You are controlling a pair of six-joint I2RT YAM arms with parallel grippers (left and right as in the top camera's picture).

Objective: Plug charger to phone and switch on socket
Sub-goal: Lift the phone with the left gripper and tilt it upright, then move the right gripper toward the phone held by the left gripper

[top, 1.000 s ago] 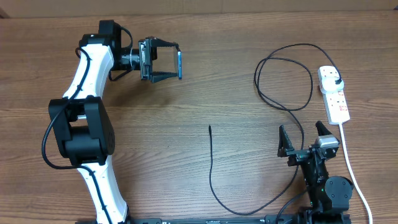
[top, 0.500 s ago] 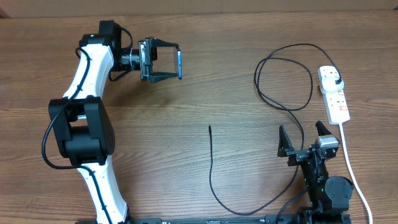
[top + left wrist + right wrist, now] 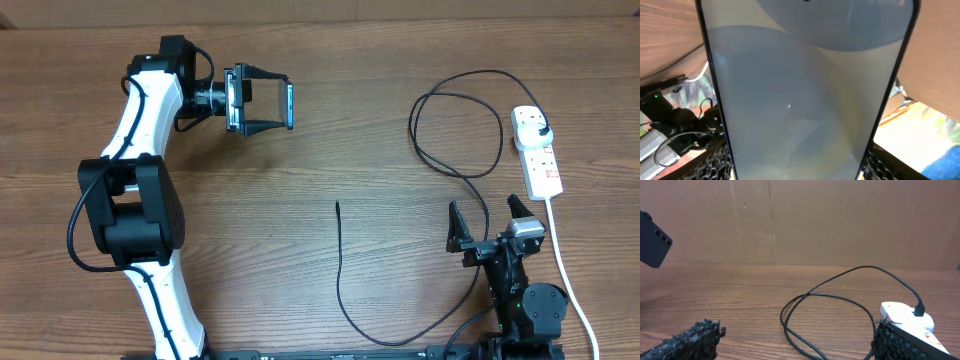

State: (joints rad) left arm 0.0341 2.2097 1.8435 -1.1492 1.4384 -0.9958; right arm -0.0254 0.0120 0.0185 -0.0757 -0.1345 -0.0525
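Observation:
My left gripper (image 3: 285,104) is a little left of the middle of the table, shut on the phone (image 3: 291,101), which is held on edge above the wood. In the left wrist view the pale blue-grey screen of the phone (image 3: 805,90) fills the frame between my fingers (image 3: 715,165). The phone's dark back (image 3: 654,246) shows at the left edge of the right wrist view. The charger cable (image 3: 455,130) loops at the right. Its connector tip (image 3: 337,204) lies free mid-table and its plug (image 3: 540,125) sits in the white socket strip (image 3: 537,152). My right gripper (image 3: 485,215) stands open and empty near the front right.
The strip's thick white cord (image 3: 565,260) runs toward the front edge, right of my right arm. In the right wrist view the cable loop (image 3: 830,295) and the strip (image 3: 905,320) lie just ahead. A brown cardboard wall (image 3: 800,220) backs the table.
The left gripper with the phone has shifted very slightly to the right. The right arm, cable and strip have not moved.

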